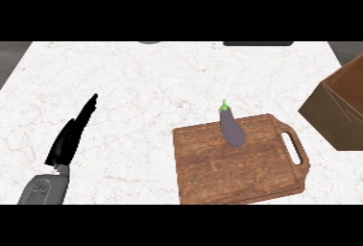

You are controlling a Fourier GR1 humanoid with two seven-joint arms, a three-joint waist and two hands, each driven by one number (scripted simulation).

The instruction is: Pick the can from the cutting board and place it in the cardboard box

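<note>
A brown wooden cutting board point(237, 168) with a handle slot on its right side lies on the counter at the lower right. On its far edge rests a purple eggplant point(231, 128) with a green stem pointing away; no can shows on the board. The brown cardboard box point(339, 108) stands at the right edge, cut off by the view. My left hand point(68, 137) is at the left, well apart from the board, its fingers straight and pointing away, holding nothing. My right hand is out of the view.
The white marble counter point(149, 86) spreads between my left hand and the board. Two dark items, a small one point(149, 42) and a wider one point(258, 43), peek in at the far edge.
</note>
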